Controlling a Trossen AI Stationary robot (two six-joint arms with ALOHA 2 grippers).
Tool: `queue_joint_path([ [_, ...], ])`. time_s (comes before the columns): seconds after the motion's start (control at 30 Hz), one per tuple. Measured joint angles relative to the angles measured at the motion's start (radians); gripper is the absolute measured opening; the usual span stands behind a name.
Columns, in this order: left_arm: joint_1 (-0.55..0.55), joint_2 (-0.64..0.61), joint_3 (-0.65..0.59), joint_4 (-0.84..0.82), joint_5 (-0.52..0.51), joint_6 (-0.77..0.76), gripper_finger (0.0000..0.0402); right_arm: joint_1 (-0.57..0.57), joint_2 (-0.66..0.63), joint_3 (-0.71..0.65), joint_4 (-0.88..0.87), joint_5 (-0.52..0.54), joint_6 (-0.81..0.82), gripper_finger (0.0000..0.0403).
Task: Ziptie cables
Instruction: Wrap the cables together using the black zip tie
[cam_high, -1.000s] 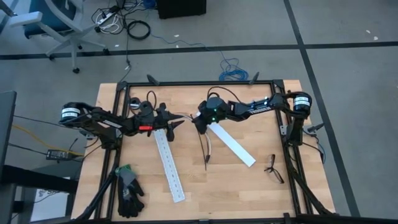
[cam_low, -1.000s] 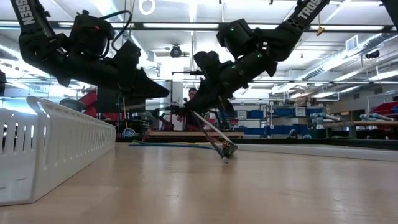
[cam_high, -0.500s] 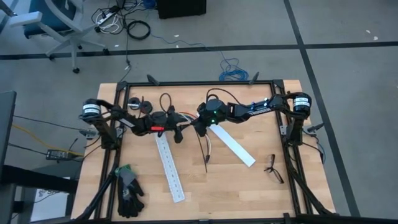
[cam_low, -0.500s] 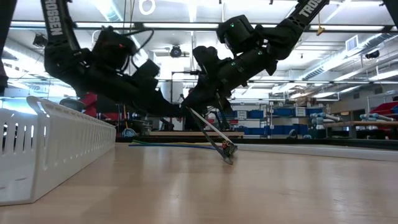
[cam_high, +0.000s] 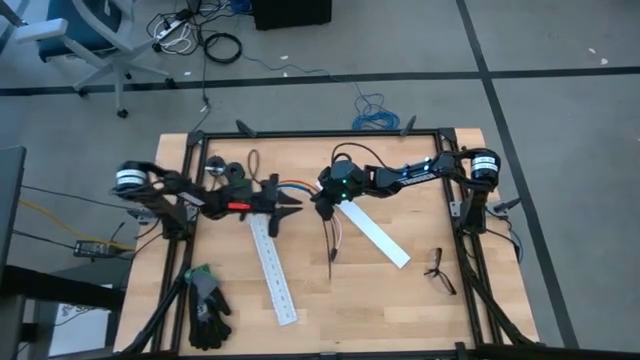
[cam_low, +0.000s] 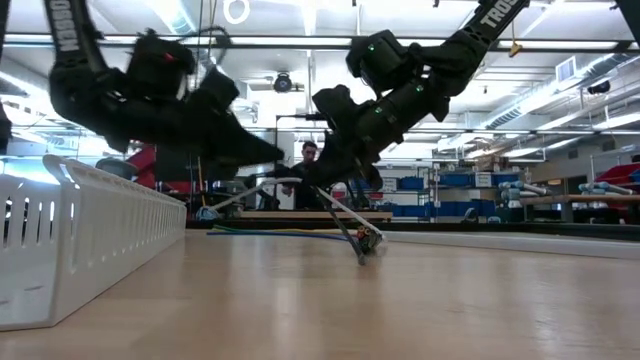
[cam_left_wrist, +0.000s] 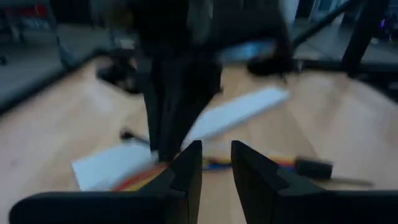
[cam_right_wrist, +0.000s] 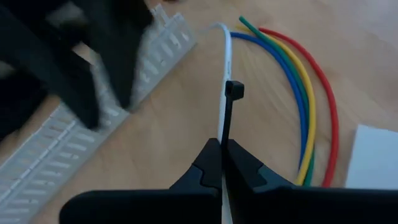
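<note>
Table (cam_high: 400, 300) of pale wood carries both arms near its middle. The right gripper (cam_right_wrist: 222, 163) hangs there with fingers pressed together on the ziptie (cam_right_wrist: 227, 118), whose head stands just past the fingertips and whose long axis slants down to the wood. The cables (cam_right_wrist: 298, 99) curve on the wood just beside it, white wire alongside the strip. The left gripper (cam_left_wrist: 215, 169), fingers narrowly parted and empty, faces the right gripper from close by, the cables lying ahead of it.
</note>
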Motion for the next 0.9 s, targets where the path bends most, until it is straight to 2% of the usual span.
queue_joint_path([
  [0.13, 0.0, -0.068, -0.026, -0.043, -0.031, 0.095, 0.0094, 0.0, 0.0, 0.0, 0.004, -0.002, -0.013, 0.0],
  [0.3, 0.0, -0.052, 0.004, -0.169, -0.062, 0.239, 0.0094, 0.0, -0.001, 0.0, 0.021, -0.012, -0.019, 0.0],
  [0.43, 0.0, -0.047, 0.018, -0.168, -0.151, 0.293, 0.0094, 0.002, -0.001, 0.0, 0.026, -0.027, -0.02, 0.0],
  [0.57, 0.0, -0.048, 0.025, -0.164, -0.179, 0.367, 0.0094, 0.002, -0.001, 0.0, 0.028, -0.044, -0.02, 0.0],
  [0.8, 0.0, -0.046, 0.041, -0.268, -0.188, 0.413, 0.0094, 0.006, -0.001, 0.0, 0.042, -0.066, -0.025, 0.0],
  [0.9, 0.0, -0.045, 0.052, -0.286, -0.248, 0.42, 0.0094, 0.013, -0.001, 0.0, 0.056, -0.085, -0.03, 0.0],
])
